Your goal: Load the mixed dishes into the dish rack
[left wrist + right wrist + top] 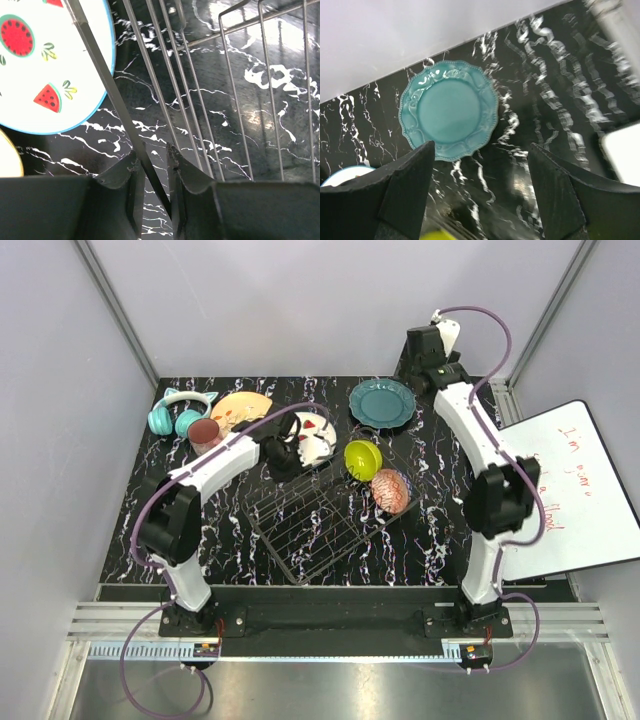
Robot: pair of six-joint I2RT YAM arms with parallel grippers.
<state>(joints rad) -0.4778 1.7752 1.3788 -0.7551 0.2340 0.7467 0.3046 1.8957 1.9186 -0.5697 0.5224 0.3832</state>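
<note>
The dish rack (300,525) sits skewed in the middle of the table, a dark wire grid. My left gripper (283,455) is at its far left edge; in the left wrist view the gripper (152,155) is shut on the rack's dark rim bar (102,75). The white watermelon-print plate (313,435) (45,65) lies just beyond it. A yellow-green bowl (362,457) and a red patterned bowl (391,490) rest at the rack's right edge. My right gripper (418,350) (480,150) hangs open and holds nothing, right of the teal plate (382,403) (449,110).
The tan floral plate (240,410), a mug (204,432) and teal cat-ear headphones (180,410) lie at the back left. A whiteboard (570,490) leans at the table's right side. Grey walls close in the back and sides.
</note>
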